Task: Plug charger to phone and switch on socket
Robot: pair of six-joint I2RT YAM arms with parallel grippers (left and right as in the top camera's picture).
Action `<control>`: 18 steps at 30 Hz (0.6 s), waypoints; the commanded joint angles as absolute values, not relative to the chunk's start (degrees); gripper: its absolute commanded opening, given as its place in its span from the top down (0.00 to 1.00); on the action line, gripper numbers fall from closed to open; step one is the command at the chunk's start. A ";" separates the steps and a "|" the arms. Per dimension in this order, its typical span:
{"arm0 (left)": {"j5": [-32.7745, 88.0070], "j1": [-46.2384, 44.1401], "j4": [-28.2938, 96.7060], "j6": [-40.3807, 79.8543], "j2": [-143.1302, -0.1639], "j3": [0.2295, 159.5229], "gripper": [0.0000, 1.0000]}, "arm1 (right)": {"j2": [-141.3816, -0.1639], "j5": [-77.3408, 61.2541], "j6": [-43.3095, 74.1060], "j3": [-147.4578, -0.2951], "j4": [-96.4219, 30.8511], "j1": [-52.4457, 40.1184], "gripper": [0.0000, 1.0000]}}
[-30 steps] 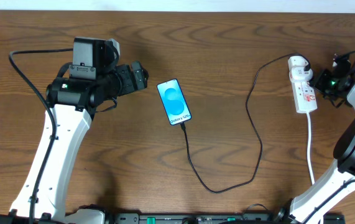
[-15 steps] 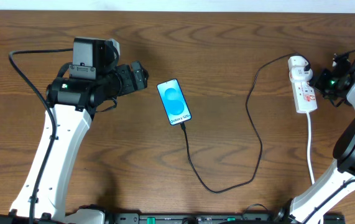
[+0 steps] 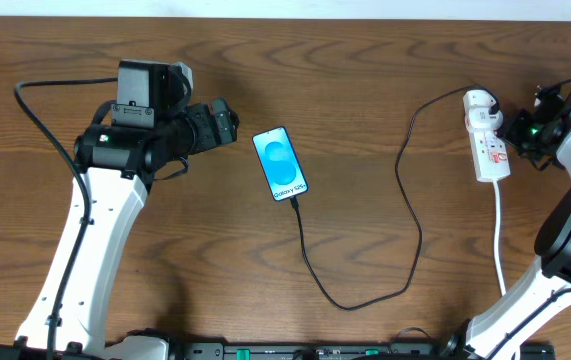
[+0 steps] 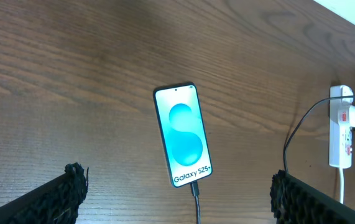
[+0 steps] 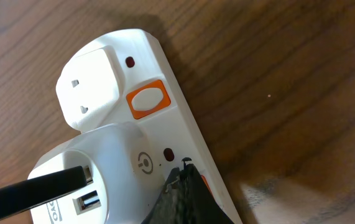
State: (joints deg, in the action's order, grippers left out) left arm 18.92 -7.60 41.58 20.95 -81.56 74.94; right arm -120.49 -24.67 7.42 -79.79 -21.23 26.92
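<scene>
The phone [image 3: 280, 164] lies flat mid-table, its blue screen lit; it also shows in the left wrist view [image 4: 183, 135]. The black charger cable [image 3: 405, 190] has its tip in the phone's bottom end [image 4: 194, 188]. It loops round to a white adapter [image 5: 84, 180] seated in the white socket strip [image 3: 487, 140]. My left gripper [image 3: 227, 122] is open and empty, just left of the phone, its fingers wide apart [image 4: 177, 186]. My right gripper [image 3: 515, 129] is shut, its tip [image 5: 186, 174] on the strip, over an orange switch beside the adapter. Both indicator lamps look dark.
A second orange switch [image 5: 149, 99] and an unused outlet [image 5: 87, 87] sit at the strip's far end. The strip's white cord [image 3: 498, 235] runs toward the table's front edge. The cable's loop [image 3: 350, 303] lies on the wood at front centre.
</scene>
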 commanded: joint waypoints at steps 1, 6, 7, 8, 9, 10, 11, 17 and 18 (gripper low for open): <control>18.11 -7.29 41.58 20.58 -81.38 75.50 0.05 | -121.91 -30.13 8.29 -77.89 -23.90 21.98 0.99; 18.11 -7.29 41.56 20.58 -81.38 75.50 0.05 | -121.91 -30.11 9.74 -77.89 -24.71 21.26 0.99; 18.11 -7.29 41.56 20.58 -81.38 75.50 0.05 | -121.91 -30.11 10.24 -77.89 -24.95 21.21 0.99; 18.11 -7.29 41.58 20.58 -81.38 75.50 0.05 | -121.91 -30.11 10.63 -77.89 -25.15 21.21 0.99; 18.11 -7.29 41.56 20.58 -81.38 75.50 0.04 | -121.91 -30.13 10.94 -77.89 -25.34 21.21 0.99; 18.11 -7.29 41.58 20.58 -81.38 75.50 0.05 | -121.91 -30.13 11.22 -77.89 -25.58 21.19 0.99; 18.11 -7.29 41.58 20.58 -81.38 75.50 0.05 | -121.91 -30.13 11.57 -77.89 -25.80 21.17 0.99; 18.11 -7.29 41.58 20.58 -81.38 75.50 0.05 | -121.91 -30.24 13.32 -77.89 -26.70 20.93 0.99; 18.11 -7.29 41.58 20.58 -81.38 75.50 0.05 | -121.91 -30.46 13.34 -77.89 -26.76 20.93 0.99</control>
State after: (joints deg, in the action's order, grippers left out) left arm 18.92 -7.60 41.58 20.93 -81.56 74.94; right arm -120.25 -21.96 11.60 -80.58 -23.24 25.96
